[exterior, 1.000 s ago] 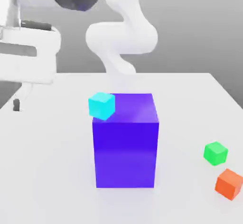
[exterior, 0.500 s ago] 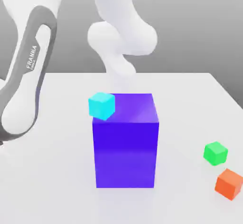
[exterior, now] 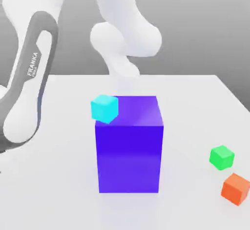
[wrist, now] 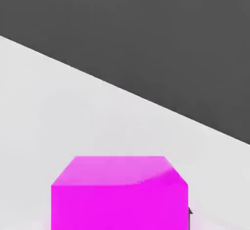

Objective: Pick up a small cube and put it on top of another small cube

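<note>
Blue-purple block (exterior: 129,146) stood mid-table (exterior: 58,185) — cyan cube (exterior: 104,108) at its upper corner, small green cube (exterior: 222,157) and orange cube (exterior: 236,188) well apart from it; gripper fingers apart; magenta cube (wrist: 119,192) before the hand.

You had a bright green small cube (exterior: 222,157), an orange cube (exterior: 236,188), a cyan cube (exterior: 104,108), a blue-purple block (exterior: 129,146), a magenta cube (wrist: 119,192), and a white counter (exterior: 49,185).

White table (exterior: 58,175) carries blue-purple block (exterior: 129,158), green cube (exterior: 221,157), orange cube (exterior: 236,188).
</note>
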Robot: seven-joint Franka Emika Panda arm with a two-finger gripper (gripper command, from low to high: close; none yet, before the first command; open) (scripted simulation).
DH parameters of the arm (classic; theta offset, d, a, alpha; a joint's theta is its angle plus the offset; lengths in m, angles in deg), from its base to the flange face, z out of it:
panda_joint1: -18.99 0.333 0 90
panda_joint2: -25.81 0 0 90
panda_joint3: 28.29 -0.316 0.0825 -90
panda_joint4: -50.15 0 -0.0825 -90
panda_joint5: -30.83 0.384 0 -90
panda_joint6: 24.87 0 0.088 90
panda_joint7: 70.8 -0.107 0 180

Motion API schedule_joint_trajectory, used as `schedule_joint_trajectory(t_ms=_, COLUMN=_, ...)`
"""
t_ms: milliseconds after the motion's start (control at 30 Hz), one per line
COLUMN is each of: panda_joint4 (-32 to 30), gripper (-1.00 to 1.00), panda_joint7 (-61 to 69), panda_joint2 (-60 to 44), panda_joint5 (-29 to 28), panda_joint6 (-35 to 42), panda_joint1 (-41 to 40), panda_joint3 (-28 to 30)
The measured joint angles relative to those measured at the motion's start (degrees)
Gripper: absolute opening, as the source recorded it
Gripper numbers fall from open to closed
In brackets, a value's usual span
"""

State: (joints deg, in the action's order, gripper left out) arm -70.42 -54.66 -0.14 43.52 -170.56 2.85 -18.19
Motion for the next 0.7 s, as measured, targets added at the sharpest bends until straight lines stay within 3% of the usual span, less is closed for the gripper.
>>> schedule_joint_trajectory(t_ms=500, panda_joint4=-21.3, gripper=-1.0, panda_joint7=-28.4, panda_joint2=19.5, panda_joint5=-0.5, panda_joint6=-3.9, panda_joint1=25.3, panda_joint3=-15.9)
schedule_joint_trajectory(t_ms=633, panda_joint4=-28.7, gripper=-1.0, panda_joint7=-44.0, panda_joint2=25.4, panda_joint5=-3.9, panda_joint6=-5.5, panda_joint1=41.0, panda_joint3=-23.8)
schedule_joint_trajectory(t_ms=700, panda_joint4=-28.7, gripper=-1.0, panda_joint7=-43.9, panda_joint2=25.4, panda_joint5=-3.8, panda_joint6=-5.5, panda_joint1=51.9, panda_joint3=-24.2)
